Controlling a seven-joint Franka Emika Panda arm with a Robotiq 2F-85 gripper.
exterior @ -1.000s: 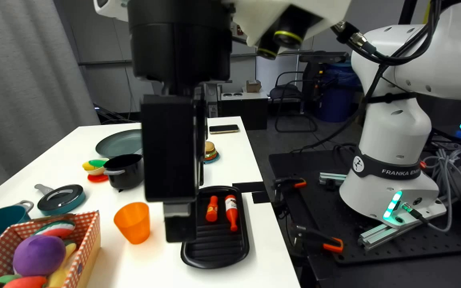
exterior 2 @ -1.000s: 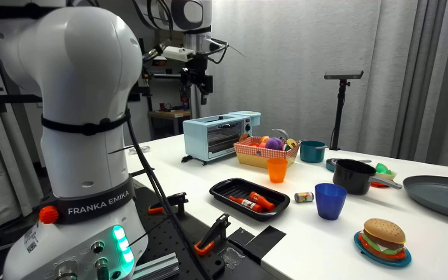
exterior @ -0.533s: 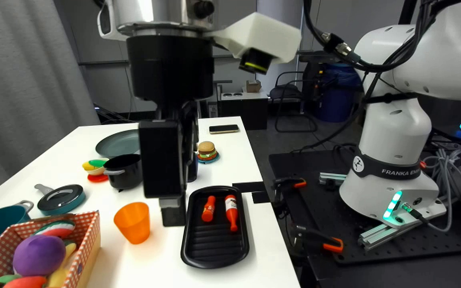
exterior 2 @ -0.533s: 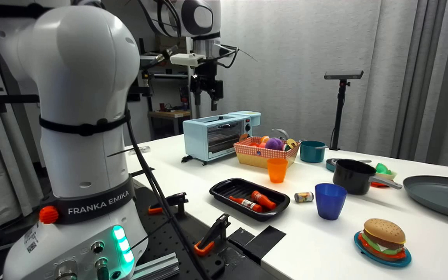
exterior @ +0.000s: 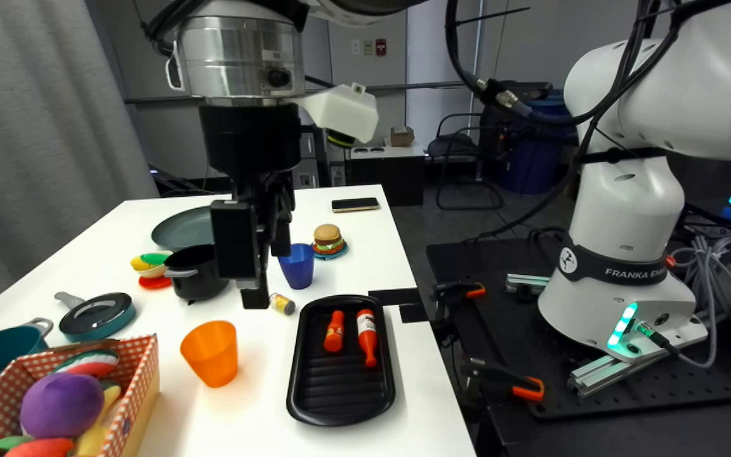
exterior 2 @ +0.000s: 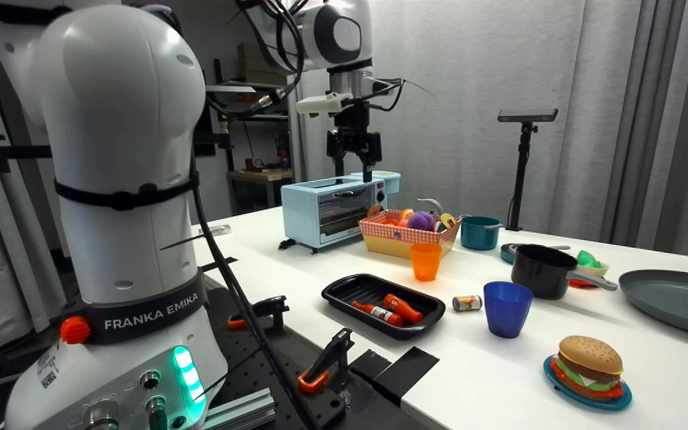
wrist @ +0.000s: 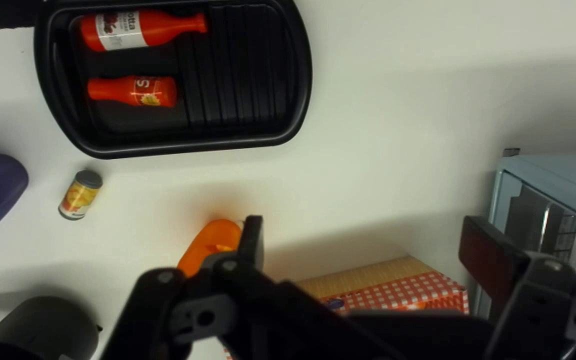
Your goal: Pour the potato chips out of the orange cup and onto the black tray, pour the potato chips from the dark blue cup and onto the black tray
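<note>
The orange cup [exterior: 212, 355] stands upright on the white table, beside the basket; it also shows in the exterior view [exterior 2: 426, 261]. In the wrist view the orange cup [wrist: 203, 245] is partly hidden by a finger, with a lighter orange patch inside. The dark blue cup [exterior 2: 506, 310] stands upright farther off; in the wrist view [wrist: 8, 182] something yellow lies inside it. The black tray [wrist: 238, 65] holds two red bottles [wrist: 133, 91] and shows in both exterior views [exterior: 340, 390]. My gripper [wrist: 368, 242] is open and empty, high above the table, fingers wide apart, touching nothing.
A checkered basket [exterior 2: 401, 246] with toy food stands behind the orange cup, beside a light blue toaster oven [exterior 2: 302, 209]. A small can [exterior 2: 466, 303] lies between tray and blue cup. A black pot [exterior 2: 544, 272], grey pan [exterior 2: 672, 298] and toy burger [exterior 2: 589, 364] stand farther along.
My gripper has moved lower and rightward in an exterior view, away from the camera in another view, and turned so both fingers show apart. The cups and tray have not moved.
</note>
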